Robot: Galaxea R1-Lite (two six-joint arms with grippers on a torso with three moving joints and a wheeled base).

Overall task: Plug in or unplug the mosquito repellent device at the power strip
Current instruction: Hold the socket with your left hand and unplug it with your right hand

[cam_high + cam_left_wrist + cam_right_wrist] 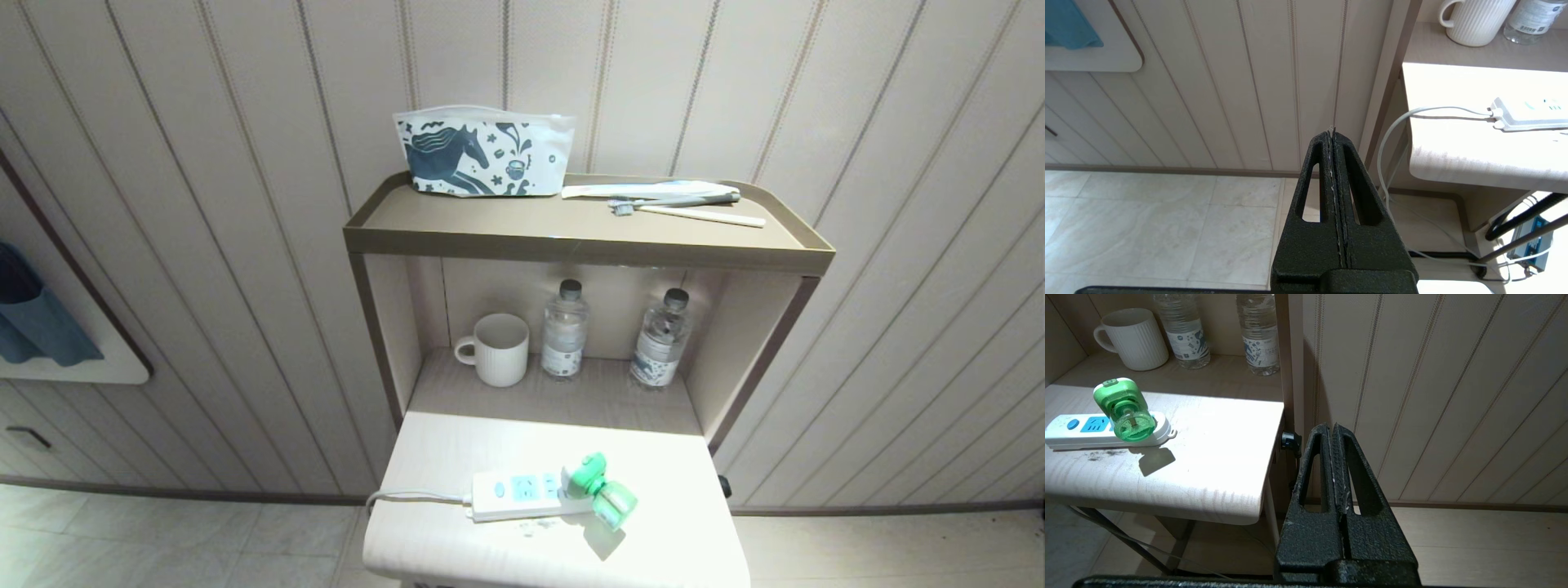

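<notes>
The white power strip with light-blue socket panels lies on the pale table top, its cord trailing off the left edge. The green mosquito repellent device sits plugged into the strip's right end, its bottle pointing sideways toward the table's right front. In the right wrist view the device stands on the strip. My right gripper is shut and empty, low beside the table's right edge. My left gripper is shut and empty, low off the table's left side. Neither arm shows in the head view.
A white ribbed mug and two clear water bottles stand in the shelf niche behind the table. The upper shelf carries a horse-print pouch and a toothbrush set. Panelled wall lies behind, tiled floor below.
</notes>
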